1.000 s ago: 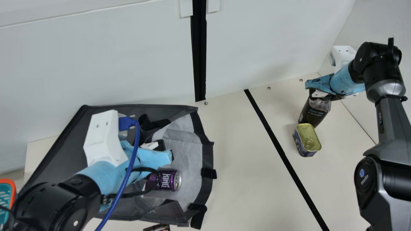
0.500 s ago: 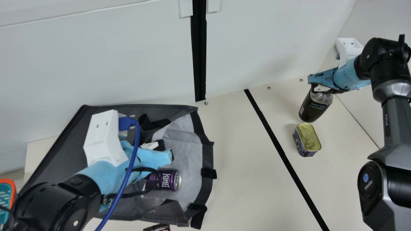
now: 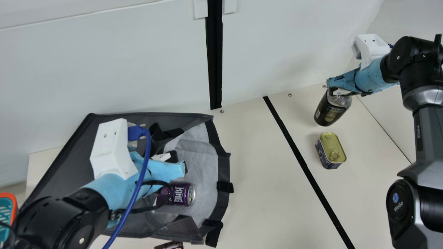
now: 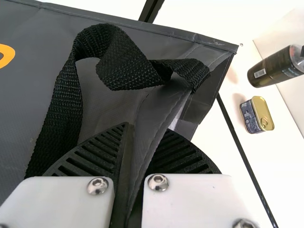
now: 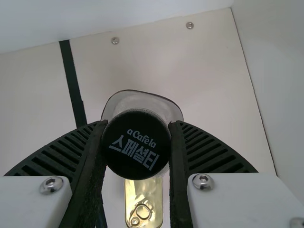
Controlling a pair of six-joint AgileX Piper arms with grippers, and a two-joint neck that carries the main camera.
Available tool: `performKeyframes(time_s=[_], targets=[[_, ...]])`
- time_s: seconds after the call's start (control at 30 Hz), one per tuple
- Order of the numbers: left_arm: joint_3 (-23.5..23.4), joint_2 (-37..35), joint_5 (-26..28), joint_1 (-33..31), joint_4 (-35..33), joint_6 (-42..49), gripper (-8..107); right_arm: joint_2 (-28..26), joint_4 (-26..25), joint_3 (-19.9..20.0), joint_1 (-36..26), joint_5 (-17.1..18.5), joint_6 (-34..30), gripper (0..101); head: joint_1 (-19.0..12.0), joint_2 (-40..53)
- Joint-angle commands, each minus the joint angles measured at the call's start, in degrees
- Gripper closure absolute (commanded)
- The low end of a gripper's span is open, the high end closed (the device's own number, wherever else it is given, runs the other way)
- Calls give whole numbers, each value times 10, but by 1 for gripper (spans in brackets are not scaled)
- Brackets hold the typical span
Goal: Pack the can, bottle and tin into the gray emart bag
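Main view: can't see all of can [image 3: 180,194], partly behind black cable [image 3: 152,208] and left gripper [image 3: 180,165]; nor top of bottle [image 3: 328,112], mostly behind right gripper [image 3: 333,88]. Can't identify dark item [image 3: 169,246], cut off at bottom edge. Lose part of teal-and-orange item [image 3: 5,211] past left edge. Right wrist view: lose part of tin [image 5: 144,197] behind bottle.

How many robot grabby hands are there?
2. The left gripper pinches the gray bag by some fabric; the right gripper holds the bottle by its black cap.

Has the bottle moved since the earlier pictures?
Yes. In the main view, the bottle has gone up the picture, away from the tin, which has stayed put, and looks closer to the back wall.
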Motion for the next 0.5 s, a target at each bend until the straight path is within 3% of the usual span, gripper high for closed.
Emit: performKeyframes(time_s=[0.0,0.47], targets=[[0,0,0,0,0,0,89,-3,4,1,1,1,-8,101,-13,0],[0,0,0,0,0,0,89,-57,30,51,18,-5,-60,101,-13,0]])
